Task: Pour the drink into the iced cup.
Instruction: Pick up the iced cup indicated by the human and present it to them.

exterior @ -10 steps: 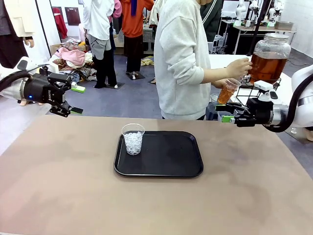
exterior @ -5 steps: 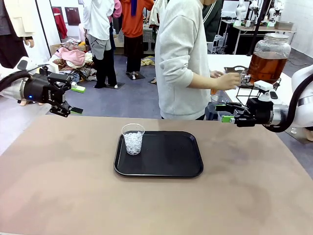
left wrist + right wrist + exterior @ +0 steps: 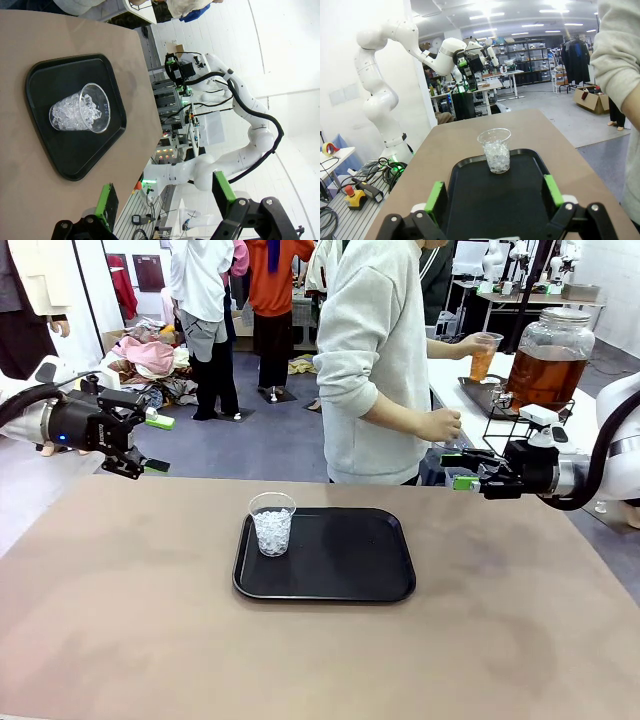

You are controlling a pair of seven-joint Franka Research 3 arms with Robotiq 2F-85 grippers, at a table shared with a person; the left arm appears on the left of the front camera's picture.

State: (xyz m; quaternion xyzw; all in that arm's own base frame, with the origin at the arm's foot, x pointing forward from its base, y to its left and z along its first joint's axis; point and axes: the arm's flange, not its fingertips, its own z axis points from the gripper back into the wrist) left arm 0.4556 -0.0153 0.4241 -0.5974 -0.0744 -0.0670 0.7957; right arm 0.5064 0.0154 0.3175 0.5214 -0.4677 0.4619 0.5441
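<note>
The iced cup [image 3: 272, 524], a clear plastic cup full of ice, stands upright at the left end of a black tray [image 3: 350, 580]. At the far right the person holds a clear cup of the amber drink [image 3: 484, 356] raised in one hand, beside the dispenser. My left gripper [image 3: 155, 444] hovers open past the table's far left corner. My right gripper [image 3: 458, 469] hovers open at the far right edge. The left wrist view has the iced cup [image 3: 80, 112] ahead of the open gripper [image 3: 165, 197]. The right wrist view shows the iced cup [image 3: 495, 150] beyond the open gripper [image 3: 495, 195].
A large glass dispenser [image 3: 548, 362] of amber liquid stands on a side table at the far right. The person in a grey sweatshirt [image 3: 375, 360] stands at the table's far edge, the other hand [image 3: 440, 425] near my right gripper. Clothed mannequins stand farther back.
The person has lifted the cup of drink from low beside the dispenser up to chest height and turned. Both arms and the iced cup have stayed still.
</note>
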